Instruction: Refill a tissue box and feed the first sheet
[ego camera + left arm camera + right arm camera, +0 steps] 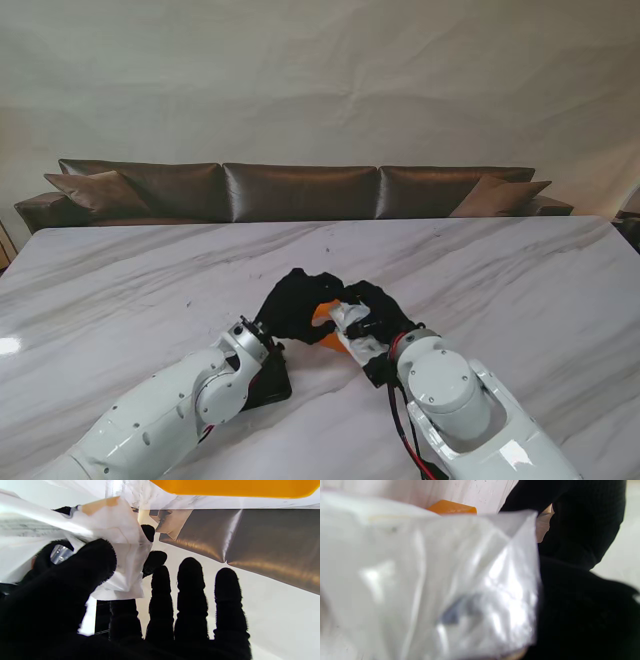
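Both robot hands meet over the middle of the marble worktop (150,270), bunched around a white plastic-wrapped tissue pack (352,322). The orange tissue box (325,318) lies under and just behind the pack, only slivers of it showing between the black gloves.

The left robot hand (295,303) touches the pack on its left. In its wrist view the thumb (92,562) presses a corner of the film wrapper (117,555) while 3 of the other fingers stand straight and apart beyond it; whether this is a true pinch or only a press against the film I cannot tell. The right robot hand (375,308) sits on the pack's right and nearer side, and looks closed on it, though its wrist view is filled by blurred wrapper (432,585) and the fingers themselves are hidden.

My reading is that the refill step is in hand: the pack is being opened or steadied against the box, and no sheet has been fed yet. The next move calls for the 2 hands to work against each other, 1 anchoring the pack while the other peels film away without dragging the box along.

Faint grey print shows on the wrapper in the left wrist view, too washed out to read. No brand is legible anywhere.
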Controlling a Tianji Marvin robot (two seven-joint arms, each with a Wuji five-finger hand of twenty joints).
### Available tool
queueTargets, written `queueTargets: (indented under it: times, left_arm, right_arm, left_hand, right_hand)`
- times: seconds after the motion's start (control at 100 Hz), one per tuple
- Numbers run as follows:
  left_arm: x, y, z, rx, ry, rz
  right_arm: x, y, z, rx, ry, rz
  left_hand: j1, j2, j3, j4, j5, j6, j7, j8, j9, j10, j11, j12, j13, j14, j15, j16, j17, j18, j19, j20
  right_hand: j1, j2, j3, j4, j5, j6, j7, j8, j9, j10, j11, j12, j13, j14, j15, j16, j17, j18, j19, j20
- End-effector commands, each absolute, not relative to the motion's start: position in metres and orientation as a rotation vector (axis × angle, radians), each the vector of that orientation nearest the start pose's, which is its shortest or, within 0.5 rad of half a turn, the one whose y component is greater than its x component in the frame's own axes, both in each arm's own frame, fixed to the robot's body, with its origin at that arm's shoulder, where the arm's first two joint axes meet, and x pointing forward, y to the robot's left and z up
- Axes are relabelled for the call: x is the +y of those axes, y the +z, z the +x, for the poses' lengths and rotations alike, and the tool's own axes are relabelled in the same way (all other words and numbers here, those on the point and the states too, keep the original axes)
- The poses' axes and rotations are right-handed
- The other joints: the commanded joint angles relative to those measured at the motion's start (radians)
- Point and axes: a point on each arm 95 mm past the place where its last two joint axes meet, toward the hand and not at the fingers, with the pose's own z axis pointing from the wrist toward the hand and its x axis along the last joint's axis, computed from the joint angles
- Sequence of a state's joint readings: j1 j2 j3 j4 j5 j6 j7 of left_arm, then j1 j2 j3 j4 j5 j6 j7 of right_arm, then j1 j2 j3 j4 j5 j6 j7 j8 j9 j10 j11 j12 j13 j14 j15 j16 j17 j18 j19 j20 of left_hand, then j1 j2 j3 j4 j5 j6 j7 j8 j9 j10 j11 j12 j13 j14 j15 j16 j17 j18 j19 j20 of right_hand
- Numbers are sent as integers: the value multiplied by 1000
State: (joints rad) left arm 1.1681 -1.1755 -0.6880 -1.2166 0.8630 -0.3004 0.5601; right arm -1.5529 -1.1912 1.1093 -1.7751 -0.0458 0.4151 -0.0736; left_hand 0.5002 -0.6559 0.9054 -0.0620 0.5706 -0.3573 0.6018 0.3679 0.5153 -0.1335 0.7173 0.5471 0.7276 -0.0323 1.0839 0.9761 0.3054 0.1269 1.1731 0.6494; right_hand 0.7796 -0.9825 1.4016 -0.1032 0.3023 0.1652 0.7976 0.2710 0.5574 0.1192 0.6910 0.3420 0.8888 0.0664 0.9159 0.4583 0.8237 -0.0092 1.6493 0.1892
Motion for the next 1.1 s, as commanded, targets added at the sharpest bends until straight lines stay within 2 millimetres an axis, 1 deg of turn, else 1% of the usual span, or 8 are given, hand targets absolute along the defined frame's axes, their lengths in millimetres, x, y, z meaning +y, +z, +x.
queueTargets:
  times: [0.0, 0.23, 0.39, 0.49, 0.61, 0.66, 0.71, 1.09]
  left_arm:
    - [-131, -341, 423, 1498, -2117, -815]
    - [-133, -345, 424, 1495, -2135, -819]
    - [-134, -347, 423, 1511, -2164, -850]
    - [-132, -348, 424, 1551, -2150, -879]
    - [-131, -349, 425, 1567, -2152, -915]
    - [-131, -350, 425, 1572, -2152, -923]
    - [-131, -350, 425, 1581, -2146, -933]
    - [-121, -353, 430, 1629, -2087, -1030]
  right_arm:
    - [78, -292, 387, -890, -1930, -2410]
    - [81, -290, 386, -811, -1914, -2373]
    - [81, -291, 387, -792, -1915, -2378]
    - [81, -291, 388, -768, -1924, -2387]
    - [81, -291, 389, -735, -1935, -2389]
    - [82, -292, 390, -717, -1947, -2386]
    - [82, -292, 390, -688, -1962, -2383]
    - [75, -293, 394, -1027, -2309, -2397]
  left_hand:
    - [11, -24, 36, -21, 51, -22, 48, 29, 108, -91, 85, 32, 44, -26, 33, 20, 12, -31, 191, 17]
    - [84, -60, -61, -121, 209, 27, 136, -42, 334, -72, 117, 181, 154, -9, 83, 6, 63, -6, 225, 18]
    - [92, 29, -114, -92, 322, 55, 336, -100, 435, -33, 186, 261, 210, 28, 136, 9, 90, 9, 259, 29]
    - [19, 58, -9, -17, 304, 60, 415, 82, 417, -17, 256, 353, 187, 29, 166, 35, 77, -2, 263, 34]
    - [-90, 49, 170, 200, 310, 43, 454, 371, 402, -13, 279, 517, 135, 19, 191, 92, 42, -10, 238, 33]
    - [-116, 59, 203, 264, 314, 50, 467, 476, 394, -8, 286, 562, 115, 16, 198, 112, 24, -12, 227, 38]
    - [-137, 77, 224, 310, 315, 64, 480, 574, 381, -2, 294, 594, 96, 13, 204, 131, 6, -13, 217, 50]
    - [-201, 118, 280, 458, 339, 106, 534, 745, 394, 27, 340, 632, 92, 14, 244, 167, -13, -4, 209, 96]
  right_hand:
    - [82, 37, 82, 42, -11, -205, -34, -12, 1, -6, 3, 23, 113, 94, 127, 3, 46, -215, 141, 10]
    - [86, 39, 81, 44, -8, -203, -35, -12, 3, -2, 4, 22, 118, 94, 133, 1, 51, -222, 145, 10]
    - [75, 39, 76, 43, -8, -204, -36, -13, 2, -2, 3, 22, 117, 96, 134, -1, 53, -224, 144, 10]
    - [29, 48, 60, 40, -9, -205, -38, -13, -3, 1, 1, 21, 103, 101, 122, -5, 39, -203, 125, 11]
    - [-111, 118, 10, 79, -14, -197, -52, -21, -15, 8, -8, 19, 87, 98, 90, 16, 53, -189, 40, 231]
    - [-282, 226, -77, 205, -19, -188, -68, -30, -26, 18, -18, 18, 55, 87, 55, 68, 29, -159, 11, 269]
    - [-348, 213, -155, 162, -24, -175, -86, -39, -41, 29, -28, 18, 18, 112, 14, 70, -5, -118, -9, 270]
    - [-570, 156, -302, 22, -81, -179, -136, -76, -179, 13, -82, 14, -283, 155, -209, 29, -260, 81, -227, 273]
